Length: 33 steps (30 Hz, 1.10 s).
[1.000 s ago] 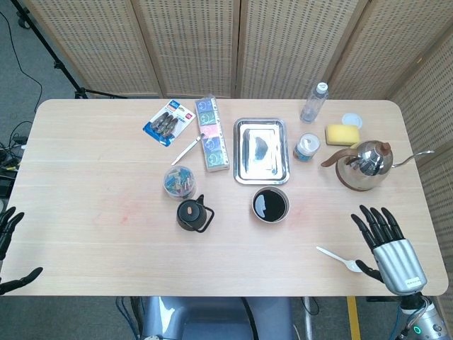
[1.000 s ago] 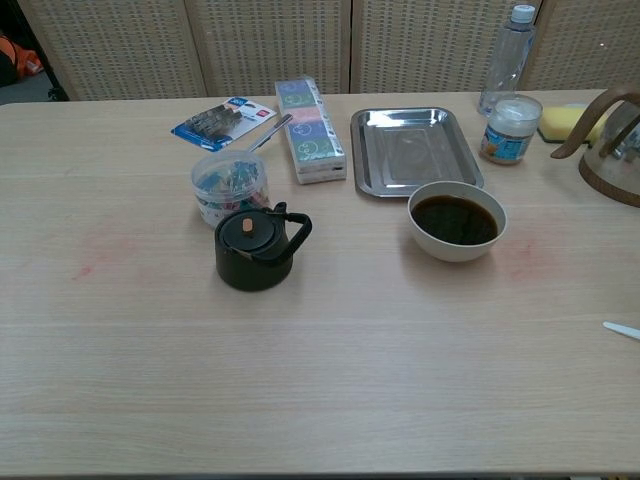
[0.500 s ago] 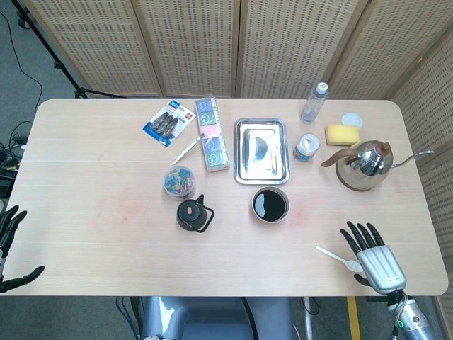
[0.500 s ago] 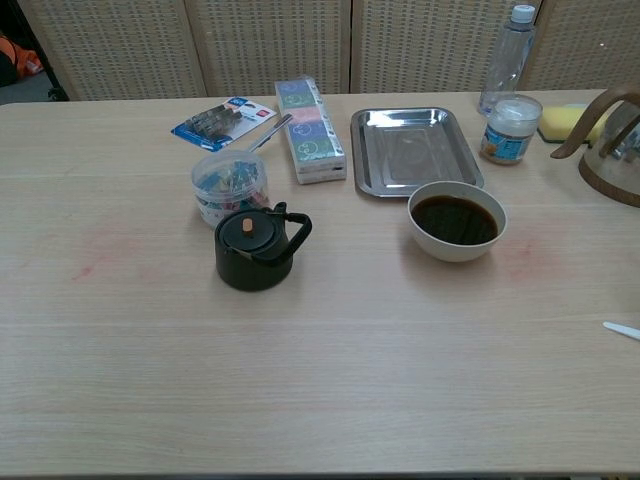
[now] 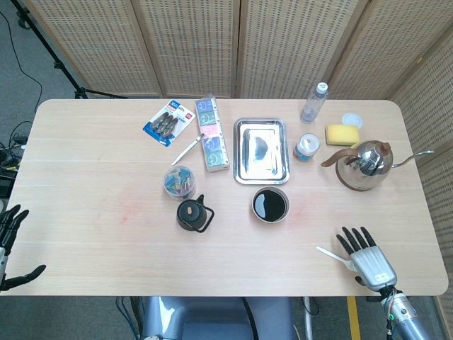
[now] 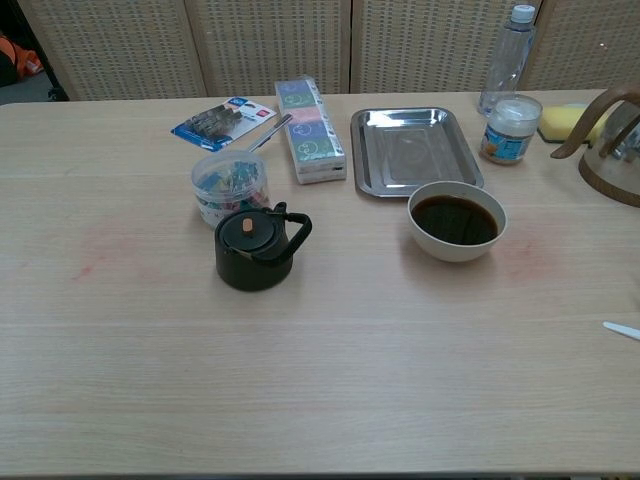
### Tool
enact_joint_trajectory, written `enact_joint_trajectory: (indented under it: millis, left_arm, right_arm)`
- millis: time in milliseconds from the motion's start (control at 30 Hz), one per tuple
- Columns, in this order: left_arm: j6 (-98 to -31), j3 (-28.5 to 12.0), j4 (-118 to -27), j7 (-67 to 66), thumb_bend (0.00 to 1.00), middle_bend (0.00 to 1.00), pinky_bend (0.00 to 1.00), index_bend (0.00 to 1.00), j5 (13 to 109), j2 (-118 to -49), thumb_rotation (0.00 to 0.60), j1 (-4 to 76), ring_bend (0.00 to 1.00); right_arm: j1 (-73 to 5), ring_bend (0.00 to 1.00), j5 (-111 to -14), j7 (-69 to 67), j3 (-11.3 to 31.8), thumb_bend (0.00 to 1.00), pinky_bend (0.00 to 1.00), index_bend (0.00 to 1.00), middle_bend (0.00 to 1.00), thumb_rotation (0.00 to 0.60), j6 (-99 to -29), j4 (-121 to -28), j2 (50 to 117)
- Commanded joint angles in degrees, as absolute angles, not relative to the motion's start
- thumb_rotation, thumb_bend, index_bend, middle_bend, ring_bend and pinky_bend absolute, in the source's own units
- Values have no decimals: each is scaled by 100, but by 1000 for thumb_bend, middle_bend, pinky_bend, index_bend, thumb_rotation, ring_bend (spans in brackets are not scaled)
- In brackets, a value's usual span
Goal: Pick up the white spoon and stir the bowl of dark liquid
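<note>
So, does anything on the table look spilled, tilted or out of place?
Nothing looks spilled. The bowl stands upright with its liquid inside. Faint reddish marks stain the table left of the black teapot. The spoon lies flat by the right hand.

A black teapot stands on the worktop just in front of a clear tub of coloured clips. Behind them a long box of tissue packs lies beside a steel tray, with a carded pack of clips to its left. At the right stand a water bottle, a small jar, a yellow sponge and a steel kettle.
</note>
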<state>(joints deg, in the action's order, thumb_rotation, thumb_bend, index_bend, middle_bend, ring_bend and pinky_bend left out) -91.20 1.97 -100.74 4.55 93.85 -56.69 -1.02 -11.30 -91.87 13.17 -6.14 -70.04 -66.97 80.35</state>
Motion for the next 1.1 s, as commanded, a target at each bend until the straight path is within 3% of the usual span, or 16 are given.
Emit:
enact_joint_trajectory:
  millis: [33,1100]
  left_arm:
    - [-9126,187,-10080,449,0,0,0,0,9367,-5675,600,-103,0]
    - [-9011,158,-10131,330,0,0,0,0,9254,-5702,600,-52,0]
  right_arm:
    - [-1136,0,-9161,1264,-595,0,0,0,0,600,-6982,-6524,8140]
    - [-1551,0,-8826,1418,-145,0,0,0,0,600,-6656,-6180,8395]
